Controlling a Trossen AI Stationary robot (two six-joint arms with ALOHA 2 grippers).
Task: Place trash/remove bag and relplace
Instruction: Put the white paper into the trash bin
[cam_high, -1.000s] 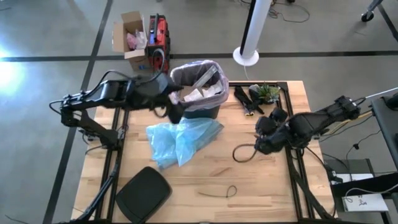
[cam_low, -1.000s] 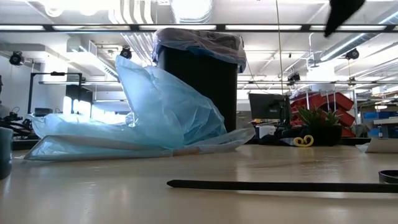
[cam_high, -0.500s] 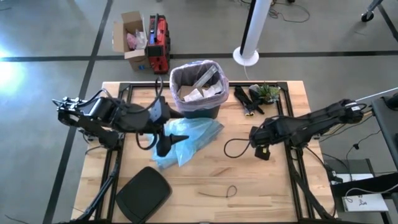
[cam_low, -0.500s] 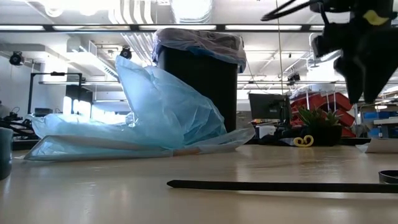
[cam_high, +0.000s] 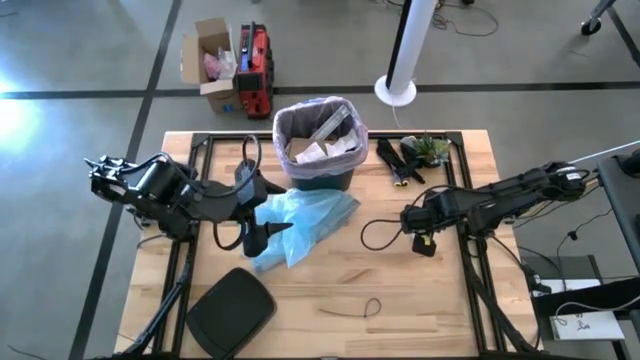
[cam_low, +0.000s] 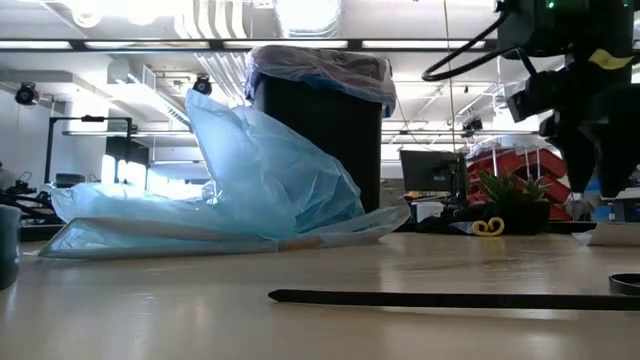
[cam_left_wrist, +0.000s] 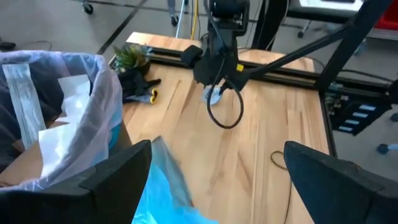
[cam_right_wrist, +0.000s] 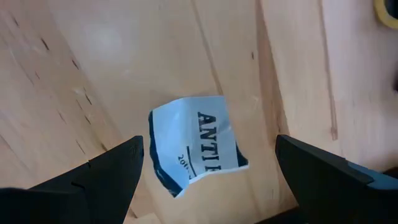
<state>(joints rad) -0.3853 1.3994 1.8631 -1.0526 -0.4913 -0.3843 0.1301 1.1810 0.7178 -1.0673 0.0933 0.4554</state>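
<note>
Moved: since the earlier frame we see the left gripper (cam_high: 262, 233) move from the bin rim to the crinkled light blue bag (cam_high: 295, 225) at centre; the right gripper (cam_high: 424, 232) shifted left.
Left gripper: released, fingers spread.
Right gripper: fingers spread over a small blue-and-white printed packet (cam_right_wrist: 196, 149) lying flat on bare wood.
Bag: thin pinkish liner (cam_high: 348, 150) folded over the black bin, upper centre.
Trash: white and brown paper (cam_high: 310, 152) inside it.
Room: open planks lower right; black lid (cam_high: 231, 311) lower left.
</note>
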